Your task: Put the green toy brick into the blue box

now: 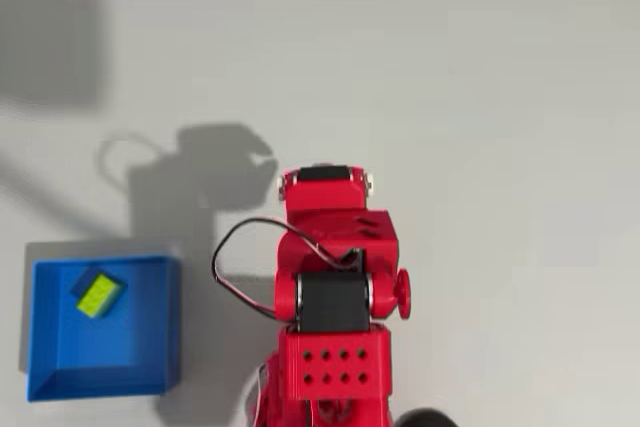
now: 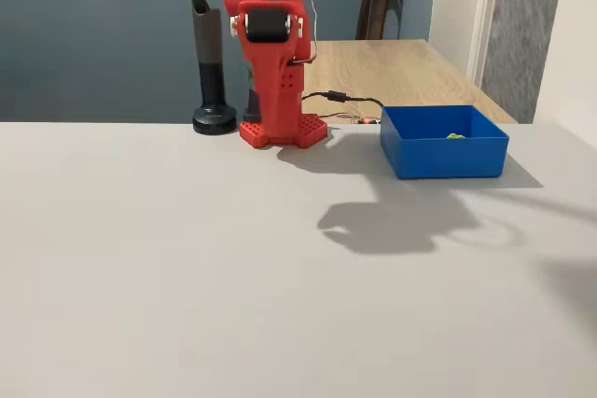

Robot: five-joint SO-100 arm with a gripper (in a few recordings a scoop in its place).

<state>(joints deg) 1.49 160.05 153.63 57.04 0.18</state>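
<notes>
The green toy brick (image 1: 97, 294) lies tilted on the floor of the blue box (image 1: 100, 372), near its upper left corner in the overhead view. In the fixed view only a sliver of the brick (image 2: 455, 136) shows above the wall of the box (image 2: 443, 157). The red arm (image 1: 335, 297) is folded up over its base, well to the right of the box in the overhead view. Its gripper (image 2: 280, 104) hangs down in front of the base, red on red, holding nothing that I can see. The fingers blend into the arm, so their gap is unclear.
A black post on a round foot (image 2: 214, 118) stands beside the arm's base. A black cable (image 1: 228, 267) loops out from the arm toward the box. Behind the grey table (image 2: 187, 277) stands a wooden table (image 2: 401, 67).
</notes>
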